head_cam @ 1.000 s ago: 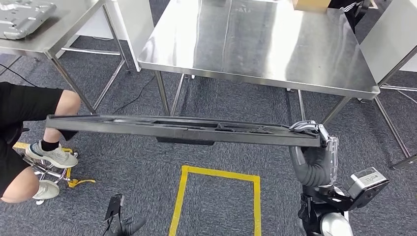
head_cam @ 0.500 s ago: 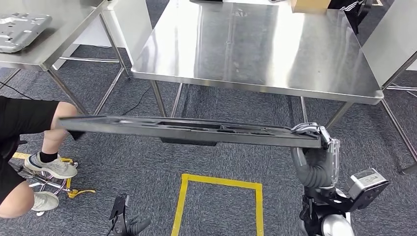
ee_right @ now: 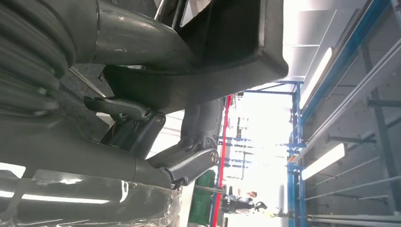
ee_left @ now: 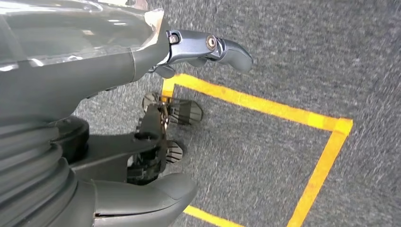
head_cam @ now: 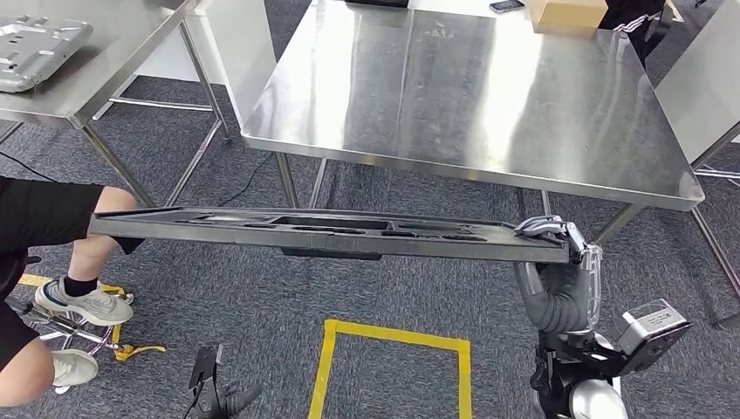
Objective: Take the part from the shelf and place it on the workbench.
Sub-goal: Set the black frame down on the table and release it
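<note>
Stainless steel fills the space ahead of the right hand (head_cam: 558, 237): the workbench (head_cam: 471, 96) stands beyond and above that hand, its top bare in front, with a cardboard box (head_cam: 567, 12) and a dark phone (head_cam: 507, 6) at its far edge. The part (head_cam: 323, 232) — a long, flat black tray-like moulding with shallow recesses — hangs level in the air below the bench's near edge, running from the right hand out across the robot's front; it touches neither bench nor floor. The right hand grips the near end of it, fingers (head_cam: 543, 226) curled over the top rim, and the right wrist view shows the thumb (ee_right: 127, 42) pressed under the dark moulded edge. The left hand (ee_left: 142, 123) hangs low over the grey carpet, above a square of yellow tape (ee_left: 302, 123), its fingers apart and holding nothing. Well to the far side of the part from the right hand, a seated person's leg and shoe (head_cam: 87, 301) show. By my reading, the pick-up is done and the carry is well on. What is left is to raise the part above the bench edge, bring it over the steel and set it down — not yet begun.
</note>
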### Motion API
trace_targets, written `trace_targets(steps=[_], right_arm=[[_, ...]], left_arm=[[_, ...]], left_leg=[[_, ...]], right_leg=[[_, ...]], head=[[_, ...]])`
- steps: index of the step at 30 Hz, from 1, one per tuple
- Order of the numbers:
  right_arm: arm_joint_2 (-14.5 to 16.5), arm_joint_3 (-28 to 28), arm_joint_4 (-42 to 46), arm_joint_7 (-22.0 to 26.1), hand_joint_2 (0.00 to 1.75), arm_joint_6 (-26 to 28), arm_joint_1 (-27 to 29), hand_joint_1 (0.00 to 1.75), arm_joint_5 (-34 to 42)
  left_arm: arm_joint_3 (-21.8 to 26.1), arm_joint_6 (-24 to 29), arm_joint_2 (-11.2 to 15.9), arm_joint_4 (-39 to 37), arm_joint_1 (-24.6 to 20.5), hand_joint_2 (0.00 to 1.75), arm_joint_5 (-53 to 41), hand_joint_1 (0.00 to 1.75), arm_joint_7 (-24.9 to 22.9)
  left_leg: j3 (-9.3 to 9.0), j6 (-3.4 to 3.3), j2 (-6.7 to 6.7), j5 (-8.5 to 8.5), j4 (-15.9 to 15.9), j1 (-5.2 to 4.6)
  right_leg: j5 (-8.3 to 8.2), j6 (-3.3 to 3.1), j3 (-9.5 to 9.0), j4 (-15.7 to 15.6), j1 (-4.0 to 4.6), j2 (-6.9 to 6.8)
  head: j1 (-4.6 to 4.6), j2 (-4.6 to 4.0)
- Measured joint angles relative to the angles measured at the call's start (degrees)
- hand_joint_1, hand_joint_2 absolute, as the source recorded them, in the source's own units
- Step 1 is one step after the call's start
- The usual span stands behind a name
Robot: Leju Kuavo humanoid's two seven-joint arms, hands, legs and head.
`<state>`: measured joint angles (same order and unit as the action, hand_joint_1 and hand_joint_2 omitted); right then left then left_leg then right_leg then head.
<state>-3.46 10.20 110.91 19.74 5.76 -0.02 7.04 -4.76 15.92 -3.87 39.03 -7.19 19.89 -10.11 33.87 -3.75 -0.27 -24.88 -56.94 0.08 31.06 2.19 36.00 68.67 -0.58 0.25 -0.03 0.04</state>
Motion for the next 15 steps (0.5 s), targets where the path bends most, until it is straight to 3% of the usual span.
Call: trace_targets(steps=[2,3,4,6,8,10,12,13,15], right_arm=[[0.0,0.2,0.0,0.0,1.75,0.0,0.0,1.75,0.0],[-0.1,0.3,0.0,0.0,1.75,0.1,0.1,1.75,-0.1],[-0.2,0.3,0.0,0.0,1.75,0.1,0.1,1.75,-0.1],[-0.5,0.4,0.0,0.1,1.75,0.2,0.3,1.75,-0.2],[-0.7,0.5,0.0,0.3,1.75,0.3,0.6,1.75,-0.2],[-0.8,0.6,0.0,0.4,1.75,0.4,1.0,1.75,-0.2],[-0.9,0.6,0.0,0.4,1.75,0.5,1.2,1.75,-0.3],[-0.9,0.6,0.1,0.5,1.75,0.5,1.2,1.75,-0.3],[-1.0,0.7,0.1,0.5,1.75,0.8,1.2,1.75,-0.3]], left_arm=[[0.0,0.1,-0.1,0.0,0.0,1.75,0.0,0.00,0.0],[-0.1,0.1,-0.1,-0.1,0.0,1.75,0.1,0.00,0.0],[-0.2,0.1,-0.2,-0.1,0.0,1.75,0.2,0.00,0.0],[-0.4,0.1,-0.3,-0.2,0.1,1.75,0.2,0.00,0.1],[-0.7,0.2,-0.5,-0.2,0.2,1.75,0.3,0.00,0.2],[-0.9,0.2,-0.6,-0.2,0.2,1.75,0.5,0.00,0.2],[-1.0,0.2,-0.6,-0.2,0.2,1.75,0.6,0.00,0.4],[-1.0,0.2,-0.6,-0.2,0.2,1.75,0.6,0.00,0.4],[-1.1,0.1,-0.6,-0.3,0.1,1.75,0.9,0.00,0.5]], left_leg=[[-0.56,-0.10,-0.13,-0.70,0.0,-0.02],[-1.01,-0.02,-0.21,-1.09,0.0,-0.01],[-1.60,0.10,-0.28,-1.53,0.0,0.00],[-2.95,0.51,-0.36,-2.58,-0.1,-0.03],[-3.70,1.17,-0.37,-3.54,-0.1,-0.14],[-4.01,1.88,-0.30,-3.99,-0.4,-0.21],[-3.64,2.38,-0.12,-4.25,-2.0,-0.11],[-2.57,2.63,-0.05,-4.62,-3.9,-0.02],[1.59,3.22,0.03,-6.42,-10.3,0.15]], right_leg=[[1.77,0.09,4.33,5.0,-0.08,-0.01],[1.36,0.45,5.07,4.7,-0.13,-0.02],[-0.18,1.02,4.67,2.2,-0.21,-0.04],[-4.86,1.99,1.96,-6.0,-0.28,-0.19],[-6.93,1.22,0.00,-11.0,-0.01,-0.43],[-6.72,-0.32,-0.62,-11.4,0.22,-0.36],[-6.77,-1.14,-1.61,-11.6,-0.08,-0.11],[-6.51,-1.55,-2.20,-11.7,-0.21,-0.07],[-5.80,-2.22,-3.12,-11.8,-0.26,-0.03]], head=[[0.08,0.00],[0.10,0.00],[0.12,0.00],[0.18,0.00],[0.28,0.00],[0.33,0.00],[0.26,0.00],[0.18,0.00],[0.00,0.00]])
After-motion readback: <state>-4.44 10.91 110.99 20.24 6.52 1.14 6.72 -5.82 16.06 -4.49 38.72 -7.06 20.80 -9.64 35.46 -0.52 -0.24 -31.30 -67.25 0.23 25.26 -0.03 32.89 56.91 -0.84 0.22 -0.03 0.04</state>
